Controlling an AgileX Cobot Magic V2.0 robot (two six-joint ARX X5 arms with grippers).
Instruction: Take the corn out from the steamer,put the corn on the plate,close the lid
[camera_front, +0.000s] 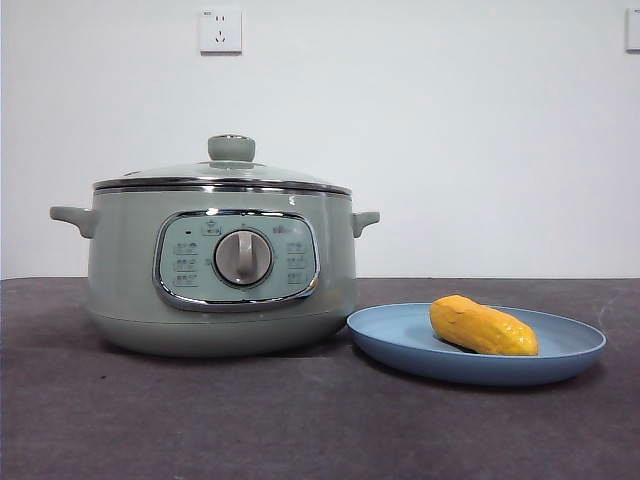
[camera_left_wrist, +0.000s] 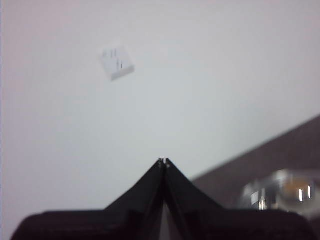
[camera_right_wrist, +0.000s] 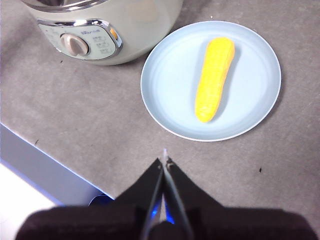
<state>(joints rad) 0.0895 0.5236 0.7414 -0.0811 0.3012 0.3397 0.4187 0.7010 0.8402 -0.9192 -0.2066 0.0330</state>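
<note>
The sage-green steamer stands at the left of the table with the glass lid seated on its rim. The yellow-orange corn lies on the light-blue plate to the steamer's right. In the right wrist view the corn lies across the plate, with the steamer beside it. My right gripper is shut and empty, high above the table near the plate. My left gripper is shut and empty, raised and facing the wall; a blurred bit of the lid shows low at one side.
The table is dark grey. A white wall socket sits on the wall behind the steamer. The table's front edge shows in the right wrist view. No arm shows in the front view.
</note>
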